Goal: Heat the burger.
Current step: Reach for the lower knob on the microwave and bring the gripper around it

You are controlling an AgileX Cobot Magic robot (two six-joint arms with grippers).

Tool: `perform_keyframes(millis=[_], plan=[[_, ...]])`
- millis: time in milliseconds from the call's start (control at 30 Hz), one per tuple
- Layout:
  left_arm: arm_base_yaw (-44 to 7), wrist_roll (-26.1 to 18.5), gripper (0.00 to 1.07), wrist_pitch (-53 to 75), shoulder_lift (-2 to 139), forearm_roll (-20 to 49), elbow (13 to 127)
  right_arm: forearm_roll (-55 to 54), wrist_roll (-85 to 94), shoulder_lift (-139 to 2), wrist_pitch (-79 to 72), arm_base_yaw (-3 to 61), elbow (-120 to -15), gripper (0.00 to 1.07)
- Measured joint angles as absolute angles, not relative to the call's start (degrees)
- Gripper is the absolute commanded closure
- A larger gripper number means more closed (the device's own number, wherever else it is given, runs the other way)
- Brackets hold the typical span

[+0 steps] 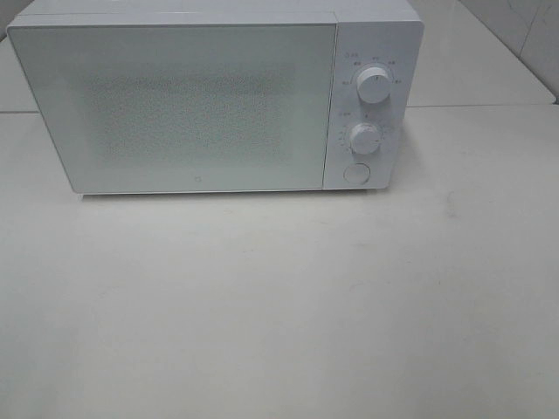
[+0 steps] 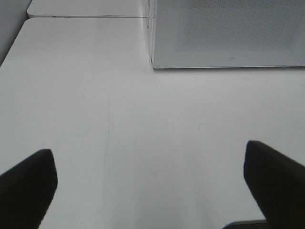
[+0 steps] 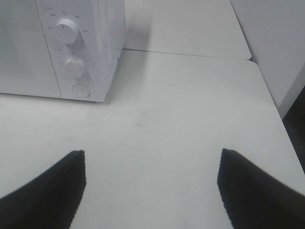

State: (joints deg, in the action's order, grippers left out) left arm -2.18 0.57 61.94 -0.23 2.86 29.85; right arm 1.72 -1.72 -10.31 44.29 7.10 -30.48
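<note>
The burger is out of view in every frame. A white microwave (image 1: 201,105) stands at the back of the table with its door shut; its two dials (image 1: 373,85) and a round button (image 1: 355,173) are on its right side. Neither arm shows in the exterior high view. In the left wrist view my left gripper (image 2: 150,176) is open with nothing between its dark fingers (image 2: 28,183), above bare table in front of the microwave's (image 2: 228,33) left corner. In the right wrist view my right gripper (image 3: 151,183) is open and empty, off the microwave's (image 3: 71,47) dial side.
The white table (image 1: 279,305) stretches in front of the microwave. A seam joins a second tabletop (image 3: 186,24) behind it. The table's right edge (image 3: 281,124) drops off next to a pale wall panel.
</note>
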Motion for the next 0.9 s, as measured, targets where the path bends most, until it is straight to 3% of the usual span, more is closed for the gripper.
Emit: perform_keyframes(millis=[900], plan=[[-2.18,0.52,0.07,61.94,-0.23,2.86,29.85,1.72,-2.06,-40.28,15.58,7.05,-30.48,0.33]])
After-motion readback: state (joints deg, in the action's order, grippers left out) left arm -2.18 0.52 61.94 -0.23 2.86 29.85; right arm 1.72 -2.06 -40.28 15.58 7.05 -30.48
